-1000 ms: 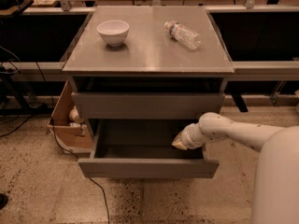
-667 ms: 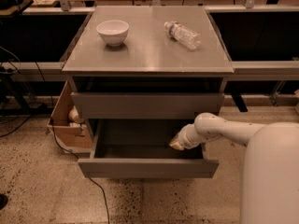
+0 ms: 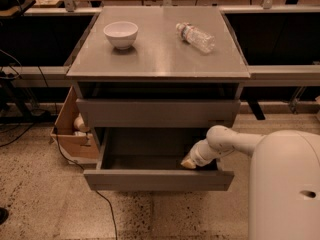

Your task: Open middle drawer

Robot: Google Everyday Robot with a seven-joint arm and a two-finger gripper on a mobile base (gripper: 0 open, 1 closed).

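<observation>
Reaching into the pulled-out middle drawer (image 3: 158, 180), the pincer (image 3: 189, 162) sits at its right end; whether it is open or closed cannot be told.
Grey table (image 3: 158, 59) on a speckled floor (image 3: 40, 204); the drawer runs left-right, front facing the camera, inside bare. A white bowl (image 3: 120, 34) and a toppled water bottle (image 3: 195, 37) lie on top.

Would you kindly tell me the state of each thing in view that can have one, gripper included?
middle drawer: pulled open, with only the gripper in it.
upper drawer: pushed in.
bowl: upright on the cabinet top.
water bottle: lying on its side.
cardboard box: open at the top.
gripper: inside the middle drawer, at its right end.
</observation>
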